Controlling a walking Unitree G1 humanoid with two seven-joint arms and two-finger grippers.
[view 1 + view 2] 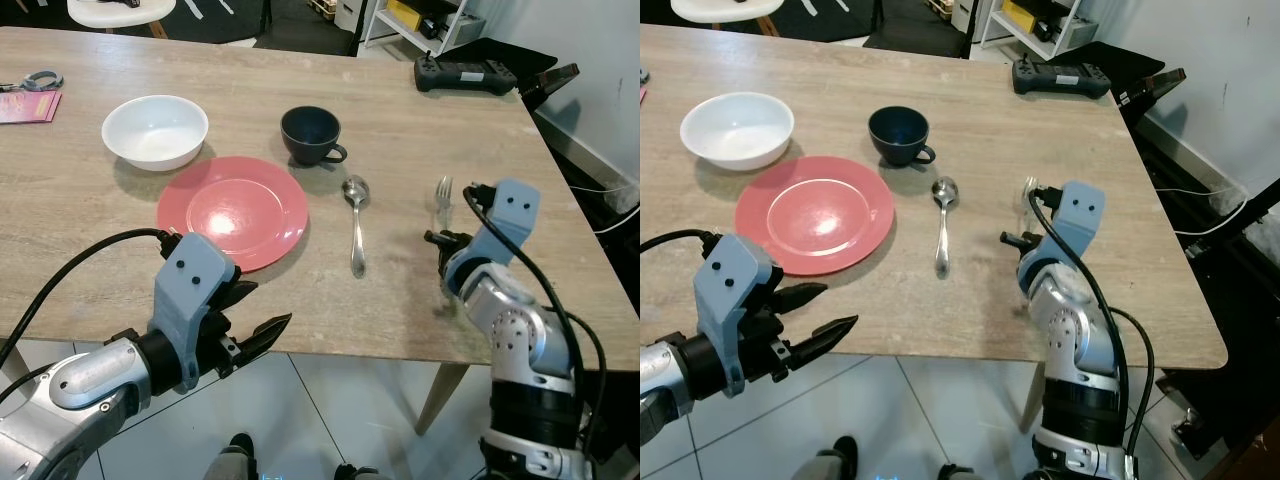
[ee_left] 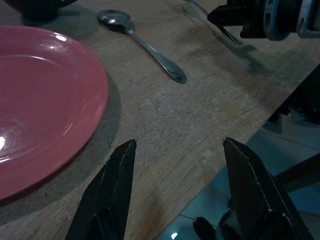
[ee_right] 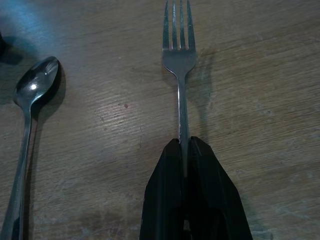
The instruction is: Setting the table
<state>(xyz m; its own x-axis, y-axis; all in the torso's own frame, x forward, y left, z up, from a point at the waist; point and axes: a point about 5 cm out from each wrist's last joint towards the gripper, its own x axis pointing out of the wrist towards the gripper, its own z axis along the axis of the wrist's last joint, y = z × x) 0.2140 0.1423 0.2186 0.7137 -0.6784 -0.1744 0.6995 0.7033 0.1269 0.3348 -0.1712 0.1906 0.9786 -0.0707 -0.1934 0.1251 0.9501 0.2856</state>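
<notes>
Fork (image 3: 179, 65) in right gripper (image 3: 184, 150)

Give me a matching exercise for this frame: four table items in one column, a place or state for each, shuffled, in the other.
Items:
1. fork
2. spoon
3. red plate
4. white bowl

Places or states:
A. lying free between plate and fork
B. handle pinched in the right claw
C. empty, at the table's near edge by the open left claw
D. behind the plate, left of the dark cup

Pairs: 1-B, 2-A, 3-C, 4-D
</notes>
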